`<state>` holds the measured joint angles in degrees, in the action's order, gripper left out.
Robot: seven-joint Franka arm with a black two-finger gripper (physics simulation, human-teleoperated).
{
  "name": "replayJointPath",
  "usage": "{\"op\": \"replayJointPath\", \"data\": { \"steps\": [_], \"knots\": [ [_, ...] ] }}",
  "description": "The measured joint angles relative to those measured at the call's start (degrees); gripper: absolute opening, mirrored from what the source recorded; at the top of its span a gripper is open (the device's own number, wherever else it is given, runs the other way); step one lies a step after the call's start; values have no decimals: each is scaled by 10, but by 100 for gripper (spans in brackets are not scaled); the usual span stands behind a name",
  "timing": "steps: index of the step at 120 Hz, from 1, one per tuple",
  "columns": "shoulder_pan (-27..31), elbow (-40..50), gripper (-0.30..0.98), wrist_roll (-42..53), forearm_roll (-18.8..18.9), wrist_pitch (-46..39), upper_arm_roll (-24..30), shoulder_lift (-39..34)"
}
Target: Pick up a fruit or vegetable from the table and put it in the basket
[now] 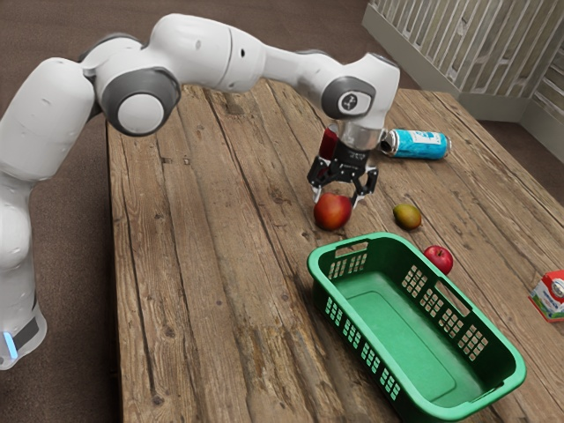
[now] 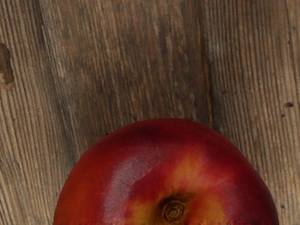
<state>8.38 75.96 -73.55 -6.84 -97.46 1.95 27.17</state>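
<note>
With clock directions read on the exterior view's face and the large red-orange fruit (image 1: 332,212) taken as centre, the black two-finger gripper (image 1: 338,196) is positioned directly above that fruit, pointing down; its fingers stand wide apart at the fruit's upper sides; whether either finger touches the skin cannot be told. The fruit is outside the green basket (image 1: 401,332), near its rim, over the wooden table (image 1: 207,264); contact between its underside and the boards cannot be confirmed. In the wrist view, the fruit presents a deep red skin with yellow-orange patches around a brown stem hollow (image 2: 173,211).

Surrounding items are located as follows: basket, toward 5 o'clock, upright, open side up, slotted handles in its walls; green-yellow fruit (image 1: 407,216), at 3 o'clock; small red apple (image 1: 439,259), just short of 4 o'clock, beside the basket's long wall; blue can (image 1: 419,144), between 1 and 2 o'clock, lying on its side; red-and-white carton (image 1: 550,296), just short of 4 o'clock, well apart from the gripper. The white arm (image 1: 207,55) enters from about 9 o'clock.
</note>
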Motion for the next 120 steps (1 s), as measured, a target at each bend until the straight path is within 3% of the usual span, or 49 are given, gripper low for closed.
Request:
{"op": "replayJointPath", "data": {
  "steps": [49,57,79,88,99,120],
  "knots": [
    [10,0,66,14,-26,-15,1,25],
    [10,0,54,15,-28,-16,1,25],
    [5,-1,4,17,-24,-13,0,17],
    [-3,1,19,16,-21,-9,-1,-3],
    [-27,5,18,11,-13,-6,-3,-35],
    [-124,10,16,-13,24,-1,-4,-92]
  ]
}}
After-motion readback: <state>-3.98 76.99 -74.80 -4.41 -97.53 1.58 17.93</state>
